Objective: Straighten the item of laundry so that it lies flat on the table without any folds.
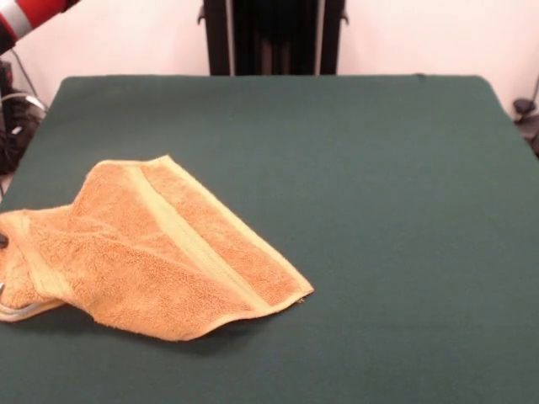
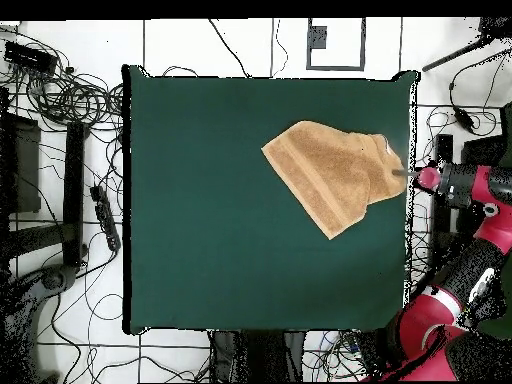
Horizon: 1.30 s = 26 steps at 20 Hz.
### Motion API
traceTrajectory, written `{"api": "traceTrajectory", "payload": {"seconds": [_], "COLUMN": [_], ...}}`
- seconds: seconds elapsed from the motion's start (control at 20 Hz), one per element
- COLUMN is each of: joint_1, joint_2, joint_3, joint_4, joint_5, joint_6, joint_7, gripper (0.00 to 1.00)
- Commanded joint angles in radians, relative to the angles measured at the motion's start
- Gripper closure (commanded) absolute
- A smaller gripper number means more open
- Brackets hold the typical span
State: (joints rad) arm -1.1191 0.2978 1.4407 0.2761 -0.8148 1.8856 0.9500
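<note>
- Nearest in the front view lies the towel [image 1: 160, 252], at the near left of the counter [image 1: 362, 210], its left end reaching the counter's left edge.
- Most of the orange-tan cloth lies spread out, the paler stripe running diagonally across it, one pointed corner aimed near-right.
- Not flat yet: the left end is bunched and lifted, with a fold doubled over near the edge. By my judgement the task is partly done; that end remains to be drawn out and smoothed.
- In the overhead view the gripper [image 2: 408, 174] sits at the counter's edge, touching the towel's bunched corner. Whether the jaws are closed on the cloth or merely beside it, I cannot tell.
- Dark green cloth covers the counter, which is far larger than the towel.
- Around it: a pale tiled floor [image 2: 60, 30] strewn with black cables [image 2: 60, 95], and a pale wall [image 1: 126, 38] behind.
</note>
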Motion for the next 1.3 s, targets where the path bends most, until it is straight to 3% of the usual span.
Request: {"api": "traceTrajectory", "payload": {"seconds": [0.05,0.55,0.8,1.0,1.3], "joint_1": [-0.052,-0.126,-0.213,-0.233,-0.261], "joint_2": [-0.067,-0.087,-0.125,-0.139,-0.177], "joint_3": [-0.169,-0.228,-0.272,-0.302,-0.328], "joint_4": [0.19,0.364,0.544,0.613,0.769], "joint_5": [0.06,0.2,0.262,0.282,0.296], "joint_6": [-0.094,-0.247,-0.335,-0.371,-0.586], "joint_7": [-0.179,-0.064,-0.014,0.008,0.153], "gripper": [1.0,1.0,1.0,1.0,1.0]}}
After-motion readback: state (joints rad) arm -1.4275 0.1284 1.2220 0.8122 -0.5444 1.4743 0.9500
